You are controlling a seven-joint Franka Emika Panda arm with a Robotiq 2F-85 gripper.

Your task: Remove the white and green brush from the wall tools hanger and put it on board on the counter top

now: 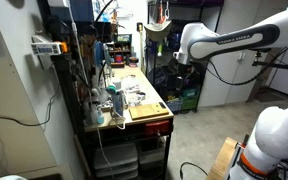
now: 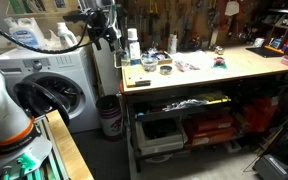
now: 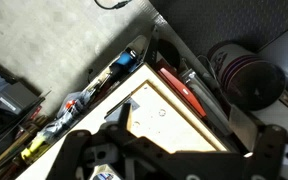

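Observation:
The wall tools hanger is the dark rack along the back of the bench in both exterior views. I cannot pick out the white and green brush among its tools. The tan board lies at the near end of the counter top; it also shows in the wrist view, next to the red front edge. The counter top is also in an exterior view. My gripper hangs in the air off the bench's end, above board height. In the wrist view its fingers are spread and empty.
A washing machine with bottles on top stands beside the bench end, with a bucket between them. Bottles and small items crowd the counter near the board. A dark boxy machine sits on the floor past the bench.

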